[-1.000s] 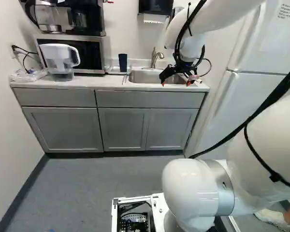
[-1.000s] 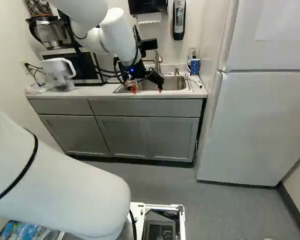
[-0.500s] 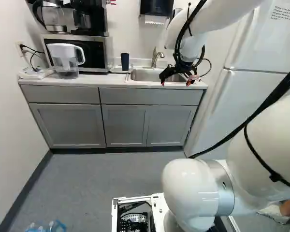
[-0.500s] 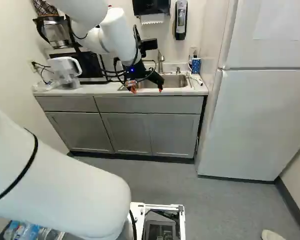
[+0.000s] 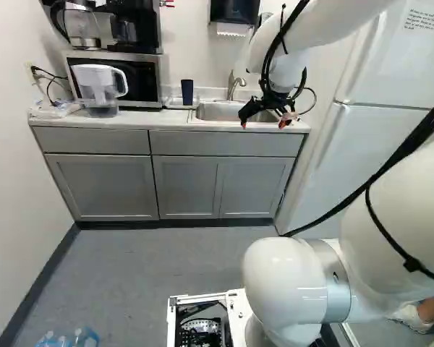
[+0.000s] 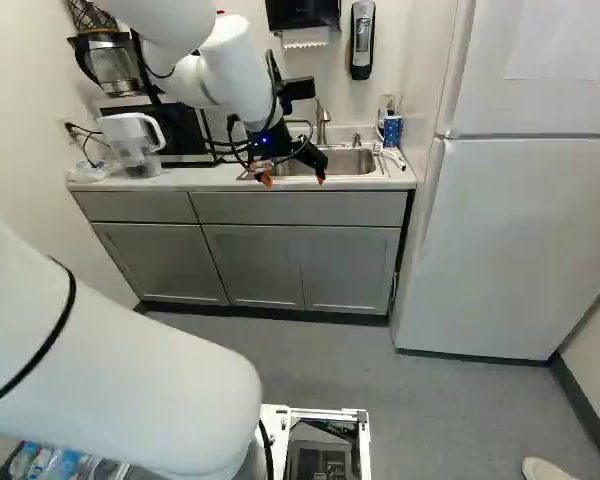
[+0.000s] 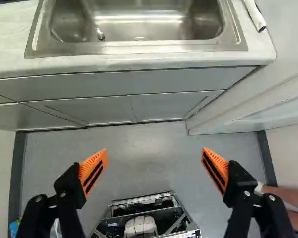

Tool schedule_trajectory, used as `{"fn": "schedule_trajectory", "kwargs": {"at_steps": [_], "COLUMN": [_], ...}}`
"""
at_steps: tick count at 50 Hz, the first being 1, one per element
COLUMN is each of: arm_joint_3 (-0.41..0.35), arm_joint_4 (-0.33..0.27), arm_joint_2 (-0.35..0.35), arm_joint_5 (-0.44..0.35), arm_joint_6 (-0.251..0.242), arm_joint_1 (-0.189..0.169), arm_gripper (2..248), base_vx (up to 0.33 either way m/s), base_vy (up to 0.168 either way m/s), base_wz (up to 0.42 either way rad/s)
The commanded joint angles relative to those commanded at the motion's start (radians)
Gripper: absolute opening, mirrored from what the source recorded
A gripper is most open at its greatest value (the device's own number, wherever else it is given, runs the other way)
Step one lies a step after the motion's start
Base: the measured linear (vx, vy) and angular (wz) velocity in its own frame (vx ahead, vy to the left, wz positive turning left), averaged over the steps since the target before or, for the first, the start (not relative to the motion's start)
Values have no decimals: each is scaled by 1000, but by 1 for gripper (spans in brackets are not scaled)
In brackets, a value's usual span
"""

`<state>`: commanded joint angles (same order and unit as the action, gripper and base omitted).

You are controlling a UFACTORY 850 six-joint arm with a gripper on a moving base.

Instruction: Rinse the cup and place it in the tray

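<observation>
White-framed base [image 6: 325,413]: moved; my approach wants re-aiming. Black two-finger gripper [image 7: 155,150]: spread apart, empty. Dark blue tapered cup [image 5: 187,92]: near back edge of pale countertop [image 5: 145,122], apparently unrinsed.

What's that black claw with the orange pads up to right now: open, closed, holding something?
The gripper: open, its two orange-padded fingers spread wide apart, holding nothing.

A kitchenette: sink [image 7: 139,22], microwave [image 5: 148,72], coffee maker [image 5: 134,25] and tall fridge [image 6: 525,230] show it.
</observation>
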<state>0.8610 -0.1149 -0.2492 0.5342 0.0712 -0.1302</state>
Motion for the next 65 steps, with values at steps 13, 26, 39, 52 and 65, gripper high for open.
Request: {"fn": "schedule_trajectory", "kwargs": {"at_steps": [13, 26, 39, 52, 65], "arm_joint_3": [0, -9, -27, -56, -96], "arm_joint_4": [0, 1, 4, 8, 14], "arm_joint_2": [0, 0, -1, -2, -4], "arm_joint_5": [-1, -16, -50, -102, -174], "arm_joint_6": [0, -1, -3, -5, -9], "arm_joint_1": [0, 1, 5, 9, 16], "arm_gripper": [247, 247, 247, 247, 247], "base_vx": [0, 0, 0, 0, 0], "base_vy": [0, 0, 0, 0, 0], "base_wz": [0, 0, 0, 0, 0]}}
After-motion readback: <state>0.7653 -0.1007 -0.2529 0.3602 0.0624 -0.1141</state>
